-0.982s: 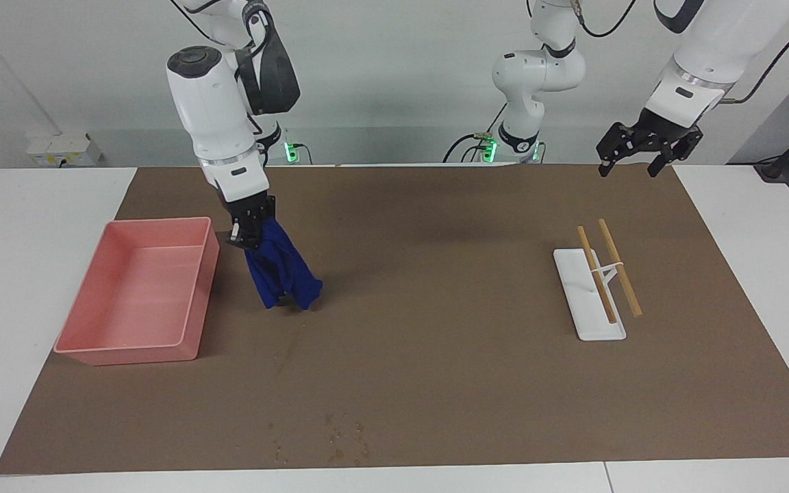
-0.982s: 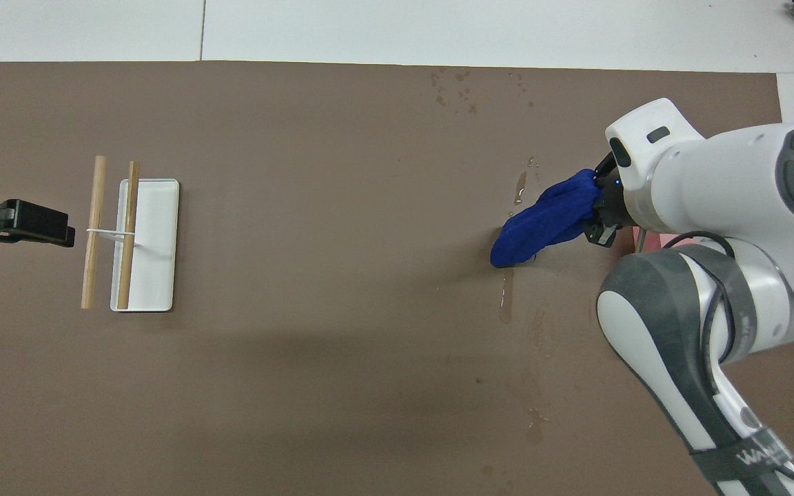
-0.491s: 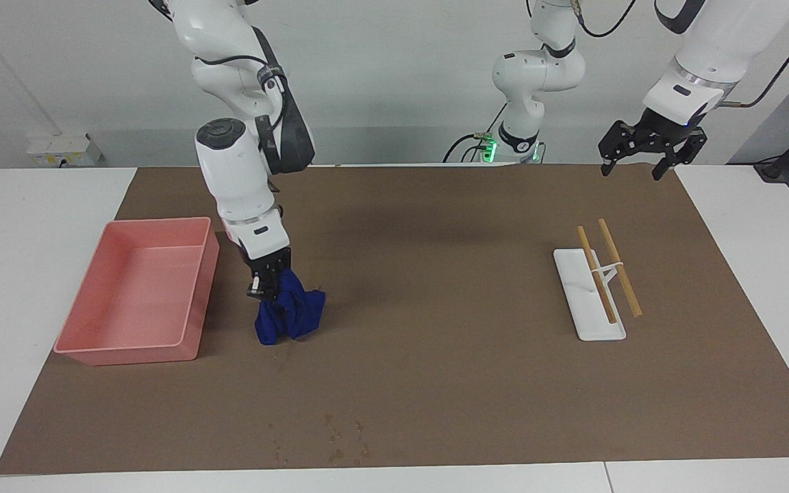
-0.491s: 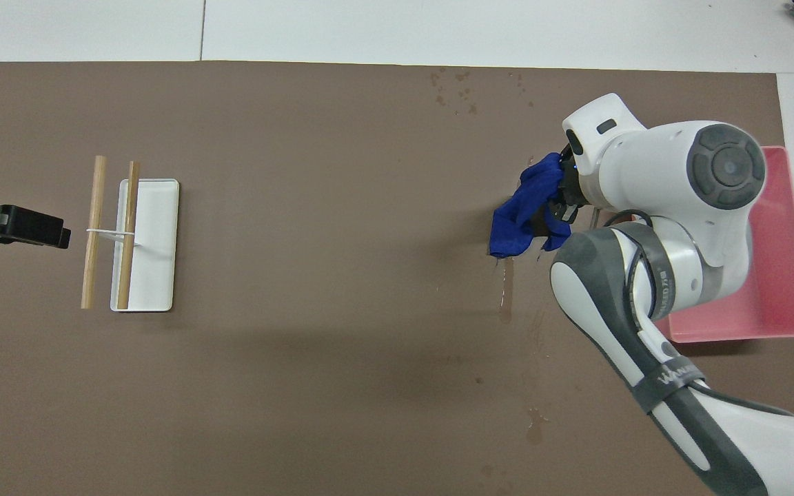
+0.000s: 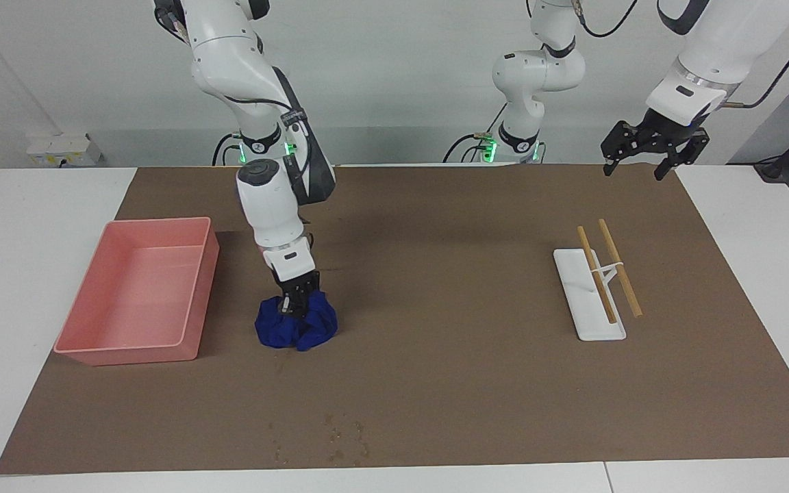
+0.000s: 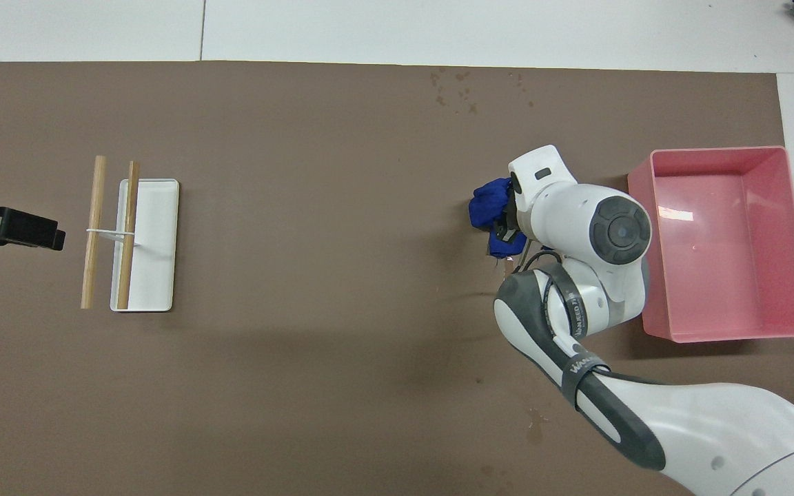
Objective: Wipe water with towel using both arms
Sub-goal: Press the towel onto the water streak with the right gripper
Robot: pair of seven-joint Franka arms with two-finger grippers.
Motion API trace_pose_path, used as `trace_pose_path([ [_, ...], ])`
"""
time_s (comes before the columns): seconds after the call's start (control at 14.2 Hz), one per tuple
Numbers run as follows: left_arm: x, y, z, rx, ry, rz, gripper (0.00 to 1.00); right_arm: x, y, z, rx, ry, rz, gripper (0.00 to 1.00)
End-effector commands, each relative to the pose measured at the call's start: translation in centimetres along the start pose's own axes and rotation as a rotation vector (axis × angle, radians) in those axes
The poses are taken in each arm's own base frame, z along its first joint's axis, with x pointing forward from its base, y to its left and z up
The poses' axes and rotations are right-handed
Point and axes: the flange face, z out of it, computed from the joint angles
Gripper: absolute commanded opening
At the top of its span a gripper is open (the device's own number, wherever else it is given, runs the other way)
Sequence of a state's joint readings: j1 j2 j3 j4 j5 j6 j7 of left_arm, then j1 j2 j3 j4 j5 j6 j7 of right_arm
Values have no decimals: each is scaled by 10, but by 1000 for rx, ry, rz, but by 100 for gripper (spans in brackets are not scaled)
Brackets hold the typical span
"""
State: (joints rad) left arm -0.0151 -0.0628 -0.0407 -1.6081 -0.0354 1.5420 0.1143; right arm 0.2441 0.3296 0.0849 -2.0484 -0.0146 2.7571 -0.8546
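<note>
Directly beneath the right gripper [image 5: 296,301], the small royal-blue cloth towel [image 5: 296,327] sits bunched on the desk, clamped and pressed down, apparently for wiping, while the left gripper [image 5: 646,152] waits spread apart.

Right pincer [image 5: 296,299] gripping bunched towel [image 5: 296,326] on mat beside pink tray [image 5: 197,291]

The right arm is reaching steeply down, its end effector [image 5: 296,299] clamping low at the table. The left arm is waiting raised, its end effector [image 5: 644,150] hanging with fingers spread.
</note>
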Motion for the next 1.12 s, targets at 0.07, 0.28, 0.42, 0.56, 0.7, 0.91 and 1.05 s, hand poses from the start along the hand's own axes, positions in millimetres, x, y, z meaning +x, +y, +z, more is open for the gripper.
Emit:
trace_pose_path([
  [0.07, -7, -1, 0, 16, 3, 13, 100, -10, -11, 20, -19, 13, 38, 0],
  [0.28, -7, -1, -1, 16, 4, 13, 100, -23, -2, 27, -25, 7, 28, 0],
  [0.42, -7, -1, -1, 16, 4, 13, 100, -30, -2, 29, -15, -4, 58, 0],
  [0.56, -7, -1, 0, 16, 3, 13, 100, -40, -14, 33, 6, -19, 140, 0],
  [0.7, -7, -1, 0, 16, 3, 13, 100, -46, -24, 34, 21, -34, 200, 0],
  [0.91, -7, -1, 0, 16, 3, 13, 100, -50, -43, 32, 49, -61, 251, 0],
  [1.05, -7, -1, 0, 16, 3, 13, 100, -54, -51, 31, 67, -82, 269, 0],
])
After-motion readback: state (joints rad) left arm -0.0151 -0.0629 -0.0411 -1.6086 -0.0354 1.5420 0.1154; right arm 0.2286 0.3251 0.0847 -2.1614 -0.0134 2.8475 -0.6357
